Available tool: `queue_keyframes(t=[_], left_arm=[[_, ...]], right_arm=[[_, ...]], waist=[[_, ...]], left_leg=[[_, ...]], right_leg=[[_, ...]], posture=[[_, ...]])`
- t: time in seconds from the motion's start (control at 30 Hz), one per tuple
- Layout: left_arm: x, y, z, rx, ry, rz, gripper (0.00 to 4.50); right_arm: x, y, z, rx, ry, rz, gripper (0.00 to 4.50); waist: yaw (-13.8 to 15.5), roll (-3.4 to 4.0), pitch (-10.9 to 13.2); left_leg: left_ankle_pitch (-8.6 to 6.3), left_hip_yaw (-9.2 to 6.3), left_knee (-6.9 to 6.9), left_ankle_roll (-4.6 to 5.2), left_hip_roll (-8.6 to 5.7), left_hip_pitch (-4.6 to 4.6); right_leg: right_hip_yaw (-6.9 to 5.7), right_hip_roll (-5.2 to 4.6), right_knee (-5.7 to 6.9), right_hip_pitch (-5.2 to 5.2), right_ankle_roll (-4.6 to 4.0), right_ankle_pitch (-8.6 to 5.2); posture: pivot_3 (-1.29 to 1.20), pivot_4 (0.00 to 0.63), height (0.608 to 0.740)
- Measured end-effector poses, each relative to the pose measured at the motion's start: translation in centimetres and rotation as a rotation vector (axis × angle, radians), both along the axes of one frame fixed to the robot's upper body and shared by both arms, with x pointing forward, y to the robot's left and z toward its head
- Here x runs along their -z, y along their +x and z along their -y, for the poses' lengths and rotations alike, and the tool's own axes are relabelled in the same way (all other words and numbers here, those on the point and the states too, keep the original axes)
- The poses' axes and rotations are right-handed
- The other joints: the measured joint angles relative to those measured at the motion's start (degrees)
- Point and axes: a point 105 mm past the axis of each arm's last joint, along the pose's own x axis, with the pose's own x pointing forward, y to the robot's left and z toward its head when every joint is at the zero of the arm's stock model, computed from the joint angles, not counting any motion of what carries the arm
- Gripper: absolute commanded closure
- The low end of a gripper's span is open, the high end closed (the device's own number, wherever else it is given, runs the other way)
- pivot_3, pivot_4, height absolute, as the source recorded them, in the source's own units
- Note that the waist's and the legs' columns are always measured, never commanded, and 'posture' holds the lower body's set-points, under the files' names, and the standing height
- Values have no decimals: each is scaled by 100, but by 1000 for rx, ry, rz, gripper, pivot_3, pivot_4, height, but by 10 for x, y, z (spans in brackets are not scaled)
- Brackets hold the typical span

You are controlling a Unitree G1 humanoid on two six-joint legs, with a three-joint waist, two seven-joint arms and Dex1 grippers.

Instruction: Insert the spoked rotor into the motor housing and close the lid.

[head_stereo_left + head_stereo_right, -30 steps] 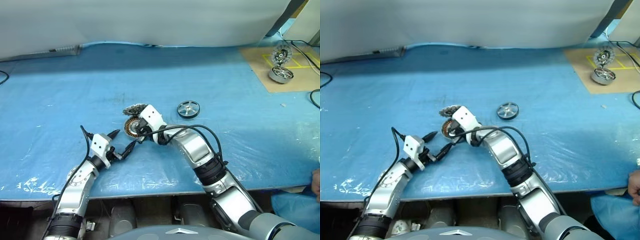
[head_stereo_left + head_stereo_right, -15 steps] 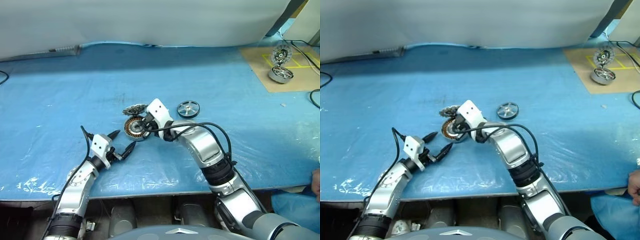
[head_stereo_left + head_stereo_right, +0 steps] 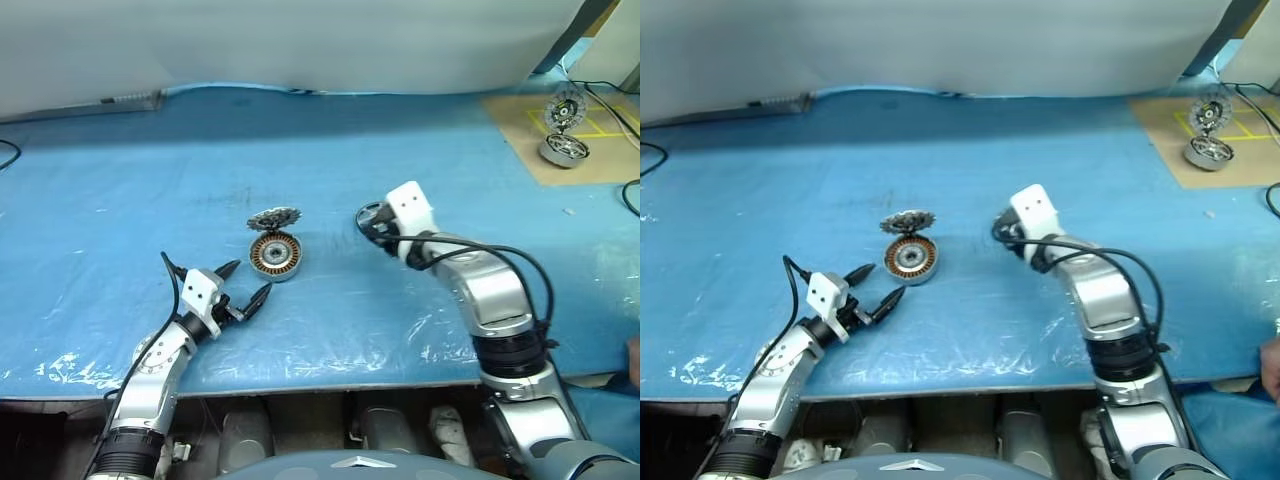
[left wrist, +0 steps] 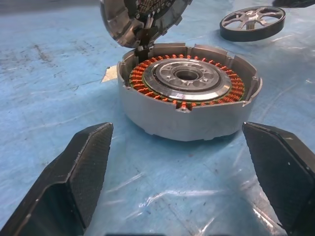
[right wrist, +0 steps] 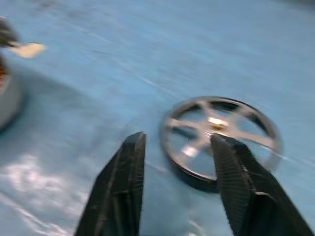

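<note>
left arm casing: smooth silver-grey metal shells with a black ribbed band low on the forearm
left wrist block: small white angular housing
left gripper (image 3: 243, 283): two black tapering fingers (image 4: 78, 172) with finely ridged inner faces
left cable: thin black wire looping from the wrist block
right arm casing: rounded silver segments split by a black ribbed collar
right wrist block: white boxy housing
right gripper (image 5: 177, 184): two black ridged fingers
right cable: black wire arching over the forearm
</note>
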Motion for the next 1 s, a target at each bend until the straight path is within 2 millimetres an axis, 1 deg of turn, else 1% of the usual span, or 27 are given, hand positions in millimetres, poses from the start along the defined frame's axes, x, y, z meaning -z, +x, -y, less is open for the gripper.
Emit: queue_keyframes(t=[0.03,0.17,0.4,0.53,0.8,0.93,1.0], left_arm=[[0,0,0,2,0,0,0],[2,0,1,11,0,-6,0],[5,2,-1,13,0,-12,0],[4,2,-2,9,0,-5,0],[5,2,-3,4,1,-5,0],[4,2,-4,3,2,-5,0],[4,2,-5,3,2,-6,0]], right_arm=[[0,0,4,15,-3,-2,1196],[-1,2,6,28,-2,-7,1196],[-9,24,4,9,-20,20,1196],[-6,31,2,-13,-27,16,1196],[-2,30,-2,-29,-26,10,1196],[3,23,-12,-57,-15,3,1196],[1,21,-20,-80,-5,9,1196]], waist=[[-8,0,0],[-1,1,0],[9,1,0],[13,1,0],[10,1,0],[9,1,0],[8,1,0]], left_leg=[[0,0,0,0,1,2],[0,0,2,0,2,3],[0,1,9,1,-1,1],[0,1,9,1,-1,-1],[0,1,11,1,0,-1],[0,1,11,2,0,-1],[0,1,12,2,1,-1]], right_leg=[[2,4,1,0,0,0],[3,4,3,0,-1,0],[5,0,10,0,-3,0],[5,0,9,0,-3,0],[5,1,12,0,-3,0],[5,1,11,-1,-3,0],[5,1,12,-1,-3,0]], posture=[[0,150,740],[0,150,740],[0,150,740],[0,150,740],[0,150,740],[0,150,740],[0,150,740]])
